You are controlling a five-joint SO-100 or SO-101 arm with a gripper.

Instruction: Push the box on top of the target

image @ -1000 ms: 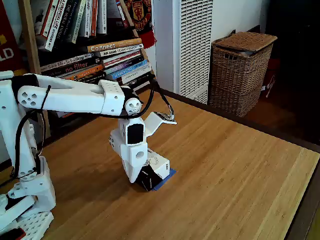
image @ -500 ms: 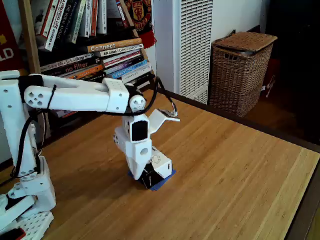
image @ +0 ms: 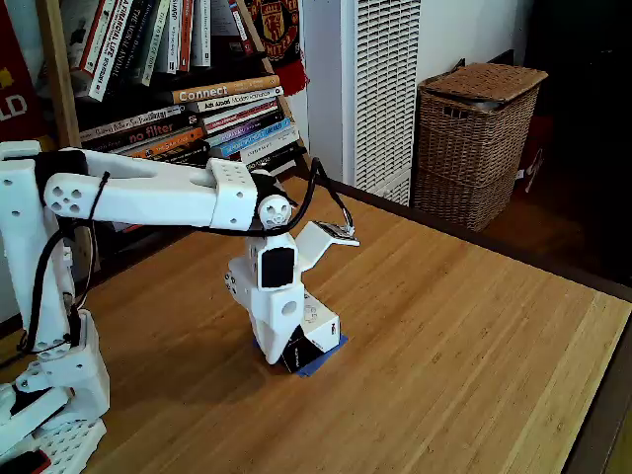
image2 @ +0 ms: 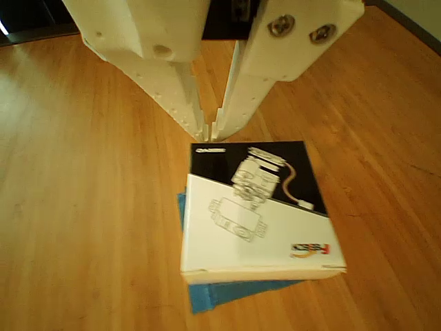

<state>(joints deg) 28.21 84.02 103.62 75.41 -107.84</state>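
Observation:
The box (image2: 258, 210), black and white with a printed line drawing, lies flat on the wooden table (image2: 83, 207). It covers most of the target (image2: 227, 295), whose blue tape shows along the box's near and left edges. My white gripper (image2: 212, 131) stands shut just behind the box's black end, fingertips together at its edge, holding nothing. In the fixed view the gripper (image: 279, 354) points down at the table, with the box (image: 314, 336) on its right and a strip of the target (image: 321, 361) showing under the box.
A bookshelf (image: 168, 89) stands behind the arm, with a white radiator (image: 380, 89) and a wicker basket (image: 474, 138) at the back right. The table edge (image: 592, 395) runs along the right. Bare wood lies right of the box.
The gripper and the box have moved slightly to the right over the blue tape, and the arm has stretched out a little further.

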